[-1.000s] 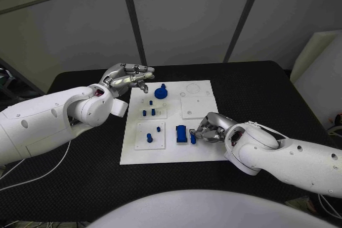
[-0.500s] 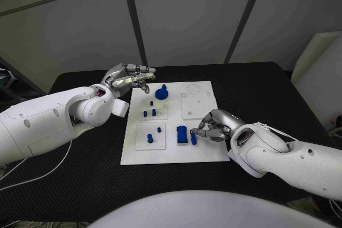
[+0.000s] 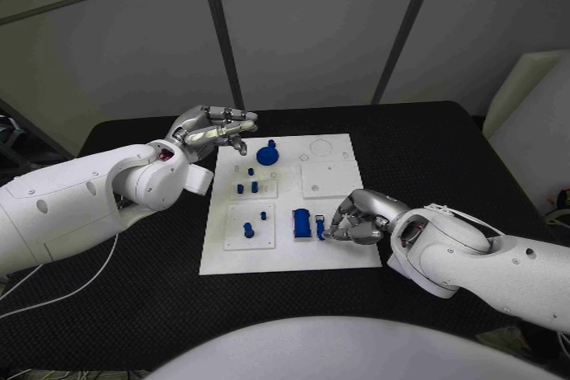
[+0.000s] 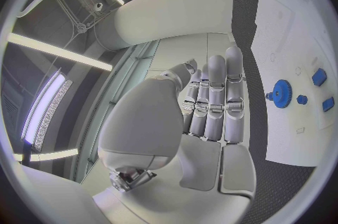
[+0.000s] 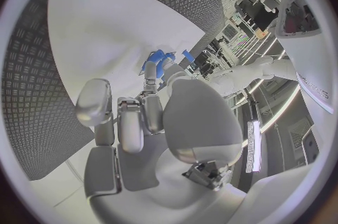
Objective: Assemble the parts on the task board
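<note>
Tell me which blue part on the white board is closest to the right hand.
The small narrow blue piece by the board's near right side, beside the larger blue block. The right hand's fingers are at it; the other parts lie farther left or back.

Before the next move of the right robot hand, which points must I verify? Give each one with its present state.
1. Right robot hand is at the small blue part beside the blue block: ok.
2. Firm grasp on that part: cannot tell, the fingers hide the contact.
3. Left robot hand is off the task board and holds nothing: ok.
4. Blue gear stands away from the right robot hand: ok.
5. Task board lies flat on the table: ok.
</note>
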Action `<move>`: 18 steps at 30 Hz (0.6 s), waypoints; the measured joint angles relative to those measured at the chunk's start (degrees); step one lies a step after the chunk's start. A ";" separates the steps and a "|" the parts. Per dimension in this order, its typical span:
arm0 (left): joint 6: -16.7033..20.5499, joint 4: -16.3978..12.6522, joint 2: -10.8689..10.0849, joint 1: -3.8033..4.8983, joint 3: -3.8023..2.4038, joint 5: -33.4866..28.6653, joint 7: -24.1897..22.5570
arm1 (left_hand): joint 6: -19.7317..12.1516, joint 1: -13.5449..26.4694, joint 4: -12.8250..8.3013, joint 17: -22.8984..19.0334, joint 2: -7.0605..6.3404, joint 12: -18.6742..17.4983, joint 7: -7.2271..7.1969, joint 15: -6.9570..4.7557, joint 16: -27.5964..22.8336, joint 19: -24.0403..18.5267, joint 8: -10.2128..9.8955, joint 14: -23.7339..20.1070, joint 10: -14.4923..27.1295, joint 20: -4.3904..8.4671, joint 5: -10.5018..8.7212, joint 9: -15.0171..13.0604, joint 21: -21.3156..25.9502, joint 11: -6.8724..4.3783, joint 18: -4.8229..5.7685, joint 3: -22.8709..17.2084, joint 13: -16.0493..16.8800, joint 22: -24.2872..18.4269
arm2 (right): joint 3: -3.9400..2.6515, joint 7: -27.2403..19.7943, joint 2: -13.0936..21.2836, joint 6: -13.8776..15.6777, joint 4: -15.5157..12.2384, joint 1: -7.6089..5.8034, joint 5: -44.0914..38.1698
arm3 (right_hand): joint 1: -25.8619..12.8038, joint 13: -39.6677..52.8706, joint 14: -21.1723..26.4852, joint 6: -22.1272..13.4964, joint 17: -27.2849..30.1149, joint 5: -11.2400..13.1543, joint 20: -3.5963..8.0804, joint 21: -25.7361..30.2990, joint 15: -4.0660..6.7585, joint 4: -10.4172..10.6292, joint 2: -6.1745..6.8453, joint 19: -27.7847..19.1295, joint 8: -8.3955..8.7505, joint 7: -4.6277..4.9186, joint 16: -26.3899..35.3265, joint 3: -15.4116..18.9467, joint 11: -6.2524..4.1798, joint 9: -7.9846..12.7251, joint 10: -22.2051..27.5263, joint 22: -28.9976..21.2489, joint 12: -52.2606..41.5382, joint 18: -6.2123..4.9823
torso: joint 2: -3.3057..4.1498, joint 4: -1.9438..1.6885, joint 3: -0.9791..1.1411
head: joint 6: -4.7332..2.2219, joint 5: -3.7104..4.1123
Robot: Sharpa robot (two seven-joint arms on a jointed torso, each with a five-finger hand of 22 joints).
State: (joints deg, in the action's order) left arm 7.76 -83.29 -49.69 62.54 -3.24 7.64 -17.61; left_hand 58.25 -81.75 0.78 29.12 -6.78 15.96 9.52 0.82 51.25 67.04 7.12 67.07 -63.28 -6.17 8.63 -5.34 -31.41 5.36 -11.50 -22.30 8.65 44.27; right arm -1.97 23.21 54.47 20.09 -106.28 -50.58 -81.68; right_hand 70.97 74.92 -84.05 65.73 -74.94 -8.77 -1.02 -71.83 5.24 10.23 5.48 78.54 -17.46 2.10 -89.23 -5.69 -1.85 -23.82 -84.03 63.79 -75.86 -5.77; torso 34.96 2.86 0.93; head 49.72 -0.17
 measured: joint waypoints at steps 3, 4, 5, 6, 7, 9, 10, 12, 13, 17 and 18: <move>0.00 0.00 0.00 -0.01 0.00 0.00 0.00 | 0.00 0.00 0.00 0.00 0.00 0.00 0.00 0.00 0.00 0.00 0.00 0.00 0.00 0.00 0.00 0.00 0.00 0.00 0.00 0.00 0.00 0.00 | 0.00 -0.18 0.01 -0.51 -0.07 0.00 -0.06 | 0.00 0.00 0.00 0.00 0.00 0.27 0.00 0.00 0.00 0.00 0.00 0.00 0.00 0.00 0.00 0.00 0.00 -0.03 0.00 0.10 -0.02 0.00 | 0.00 -0.04 -0.01 | 0.03 0.03; 0.00 0.00 -0.01 -0.01 0.00 0.00 0.00 | 0.00 0.00 0.00 0.00 0.00 0.00 0.00 0.00 0.00 0.00 0.00 0.00 0.00 0.00 0.00 0.00 0.00 0.00 0.00 0.00 0.00 0.00 | 0.00 -0.21 0.01 -0.63 -0.09 0.00 -0.07 | 0.00 0.00 0.00 0.00 0.01 0.27 0.00 0.00 0.00 0.00 0.00 0.00 0.00 0.00 0.00 0.00 0.00 -0.06 0.00 0.11 -0.20 0.00 | 0.01 -0.07 -0.01 | 0.03 0.03; 0.00 0.00 -0.02 -0.01 0.00 0.00 0.00 | 0.00 0.00 0.00 0.00 0.00 0.00 0.00 0.00 0.00 0.00 0.00 0.00 0.00 0.00 0.00 0.00 0.00 0.00 0.00 0.00 0.00 0.00 | 0.00 -0.24 0.00 -0.73 -0.11 0.00 -0.09 | 0.00 0.00 0.00 0.00 0.00 0.27 0.00 0.00 0.00 0.00 0.00 0.00 0.00 0.00 0.00 0.00 0.00 -0.06 0.00 0.15 -0.25 0.00 | 0.01 -0.08 -0.01 | 0.03 0.03; 0.00 0.00 -0.04 -0.01 0.00 0.00 0.00 | 0.00 0.00 0.00 0.00 0.00 0.00 0.00 0.00 0.00 0.00 0.00 0.00 0.00 0.00 0.00 0.00 0.00 0.00 0.00 0.00 0.00 0.00 | 0.00 -0.28 -0.04 -0.81 -0.12 0.00 -0.11 | 0.00 0.00 0.00 0.00 0.01 0.28 0.00 0.00 0.00 0.00 0.00 0.00 0.00 0.00 0.00 0.00 0.00 -0.06 0.00 0.15 -0.25 0.00 | 0.02 -0.10 -0.02 | 0.03 0.04; 0.00 0.00 -0.06 -0.02 0.00 0.00 0.00 | 0.00 0.00 0.00 0.00 0.00 0.00 0.00 0.00 0.00 0.00 0.00 0.00 0.00 0.00 0.00 0.00 0.00 0.00 0.00 0.00 0.00 0.00 | 0.00 -0.32 -0.09 -0.92 -0.12 0.00 -0.14 | 0.00 0.00 0.00 0.00 0.01 0.28 0.00 0.00 0.00 0.00 0.00 0.00 0.00 0.00 0.00 0.00 0.00 -0.06 0.00 0.15 -0.25 0.00 | 0.02 -0.11 -0.02 | 0.03 0.03; 0.00 0.00 -0.07 -0.03 0.00 0.00 0.00 | 0.00 0.00 0.00 0.00 0.00 0.00 0.00 0.00 0.00 0.00 0.00 0.00 0.00 0.00 0.00 0.00 0.00 0.00 0.00 0.00 0.00 -0.01 | 0.00 -0.37 -0.18 -1.06 -0.13 0.00 -0.18 | 0.00 0.00 0.00 0.00 0.01 0.28 0.00 0.00 0.00 0.00 0.00 0.00 0.00 0.00 0.00 0.00 0.00 -0.06 0.00 0.15 -0.25 0.00 | 0.02 -0.11 -0.03 | 0.07 -0.06; 0.00 0.00 -0.08 -0.03 0.00 0.00 0.00 | 0.00 0.00 0.00 0.00 0.00 0.00 0.00 0.00 0.00 0.00 0.00 0.00 0.00 0.00 0.00 0.00 0.00 0.00 0.00 0.00 0.00 -0.01 | 0.00 -0.38 -0.27 -1.14 -0.12 0.00 -0.20 | 0.00 0.00 0.00 0.00 0.01 0.27 0.00 0.00 0.00 0.00 0.00 0.00 0.00 0.00 0.00 0.00 0.00 -0.06 0.00 0.18 -0.25 0.00 | 0.02 -0.11 -0.03 | 0.10 -0.08; 0.00 0.01 -0.10 -0.03 0.00 0.00 0.00 | 0.00 0.00 0.00 0.00 0.00 0.00 0.00 0.00 0.00 0.00 0.00 0.00 0.00 0.00 0.00 0.00 0.00 0.00 0.00 0.00 0.00 -0.01 | 0.00 -0.40 -0.40 -1.26 -0.07 0.00 -0.22 | 0.00 0.00 0.00 0.00 0.01 0.27 0.00 0.00 0.00 0.00 0.00 0.00 0.00 0.00 0.00 0.00 0.00 -0.05 0.00 0.22 -0.25 0.00 | 0.04 -0.11 -0.05 | 0.14 -0.10; 0.00 0.01 -0.12 -0.04 0.00 0.00 0.00 | 0.00 0.00 0.00 0.00 0.00 0.00 0.00 0.00 0.00 0.00 0.00 0.00 0.00 0.00 0.00 0.00 0.00 0.00 0.00 0.00 0.00 -0.01 | 0.00 -0.40 -0.44 -1.32 -0.04 0.00 -0.23 | 0.00 0.00 0.00 0.00 0.01 0.28 0.00 0.00 0.00 0.00 0.00 0.00 0.00 0.00 0.00 0.00 0.00 -0.05 0.00 0.22 -0.25 0.00 | 0.05 -0.11 -0.06 | 0.18 -0.13; -0.01 0.00 -0.16 -0.05 0.01 0.00 0.00 | 0.00 0.00 0.00 0.00 0.00 0.00 0.00 0.00 0.00 0.00 0.00 0.00 0.00 0.00 0.00 -0.01 0.00 0.00 0.00 0.00 0.00 -0.01 | 0.01 -0.40 -0.60 -1.55 0.16 0.00 -0.28 | 0.00 0.00 0.00 0.00 0.01 0.27 0.00 0.00 0.00 0.00 0.00 0.00 0.00 0.00 0.00 0.00 0.00 -0.05 0.00 0.22 -0.24 0.00 | 0.05 -0.14 -0.06 | 0.23 -0.16; -0.01 0.00 -0.19 -0.05 0.01 0.00 0.00 | 0.00 0.00 0.00 0.00 0.00 0.00 0.00 0.00 0.00 0.00 0.00 0.00 0.00 0.00 0.00 -0.01 0.00 0.00 0.00 0.00 0.00 -0.01 | 0.01 -0.38 -0.63 -1.60 0.21 0.01 -0.31 | 0.00 0.00 0.00 0.00 0.01 0.27 0.00 0.00 0.00 0.00 0.00 0.00 0.00 0.00 0.00 0.00 0.00 -0.05 0.00 0.22 -0.24 0.00 | 0.05 -0.14 -0.06 | 0.25 -0.18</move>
State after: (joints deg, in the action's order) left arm 7.75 -83.29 -49.88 62.49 -3.23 7.64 -17.61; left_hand 58.25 -81.75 0.78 29.13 -6.77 15.96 9.52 0.82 51.25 67.04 7.12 67.07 -63.27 -6.17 8.63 -5.35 -31.41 5.36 -11.50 -22.30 8.65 44.26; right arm -1.96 22.84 53.84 18.49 -106.07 -50.57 -81.98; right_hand 70.97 74.92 -84.04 65.73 -74.93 -8.50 -1.02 -71.83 5.23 10.23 5.48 78.54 -17.46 2.11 -89.23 -5.69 -1.85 -23.87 -84.03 64.01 -76.10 -5.77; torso 35.02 2.71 0.87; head 49.97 -0.35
